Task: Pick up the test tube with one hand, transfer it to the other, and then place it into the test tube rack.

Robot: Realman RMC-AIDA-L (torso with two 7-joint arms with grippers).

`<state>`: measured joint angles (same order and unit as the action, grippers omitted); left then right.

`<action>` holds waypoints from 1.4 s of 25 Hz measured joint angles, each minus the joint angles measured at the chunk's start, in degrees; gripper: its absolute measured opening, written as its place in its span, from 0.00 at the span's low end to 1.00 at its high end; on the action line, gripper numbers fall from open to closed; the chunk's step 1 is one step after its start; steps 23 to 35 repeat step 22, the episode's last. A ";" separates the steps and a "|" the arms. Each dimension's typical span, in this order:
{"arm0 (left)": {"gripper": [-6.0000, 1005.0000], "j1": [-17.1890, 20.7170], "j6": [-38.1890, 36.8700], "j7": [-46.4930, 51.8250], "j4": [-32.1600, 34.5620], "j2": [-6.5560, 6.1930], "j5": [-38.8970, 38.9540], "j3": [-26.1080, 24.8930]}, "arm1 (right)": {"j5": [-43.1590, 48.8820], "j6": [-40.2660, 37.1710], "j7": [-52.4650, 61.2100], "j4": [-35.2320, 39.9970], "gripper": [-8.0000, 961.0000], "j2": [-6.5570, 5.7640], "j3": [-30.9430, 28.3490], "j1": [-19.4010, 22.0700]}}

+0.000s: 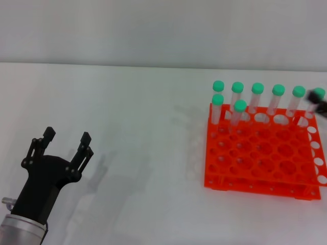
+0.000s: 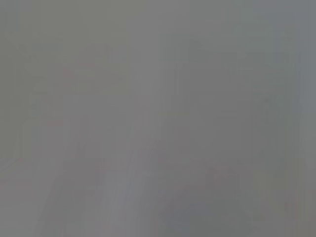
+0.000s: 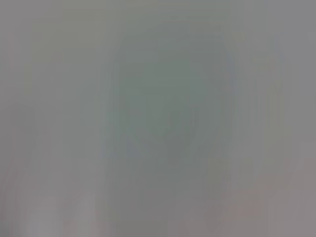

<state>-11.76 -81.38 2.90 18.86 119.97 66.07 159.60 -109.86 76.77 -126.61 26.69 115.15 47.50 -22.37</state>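
The orange-red test tube rack (image 1: pixel 260 153) stands on the white table at the right. Several clear tubes with green caps stand upright in its back rows. The rightmost tube (image 1: pixel 318 94) is at the rack's back right corner. A black tip of my right gripper (image 1: pixel 316 104) shows at the picture's right edge, against that tube just below its cap; I cannot tell whether it holds the tube. My left gripper (image 1: pixel 67 135) is open and empty, well above the table at the front left, far from the rack. Both wrist views show only plain grey.
The white table (image 1: pixel 143 127) runs back to a pale wall. Most of the rack's front holes hold nothing. No other objects show.
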 joint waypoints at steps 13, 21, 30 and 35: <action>0.82 -1.72 0.00 3.74 0.93 0.07 0.43 -0.43 | -11.00 -6.70 -24.72 -17.14 0.89 0.14 -18.40 1.60; 0.82 -1.97 0.00 6.62 0.64 0.00 0.47 -0.52 | -13.65 -9.77 -25.81 -19.32 0.89 0.17 -19.36 1.91; 0.82 -1.96 0.00 6.63 0.69 0.00 0.49 -0.52 | -14.01 -9.89 -26.21 -19.57 0.89 0.19 -19.44 1.91; 0.82 -1.96 0.00 6.63 0.69 0.00 0.49 -0.52 | -14.01 -9.89 -26.21 -19.57 0.89 0.19 -19.44 1.91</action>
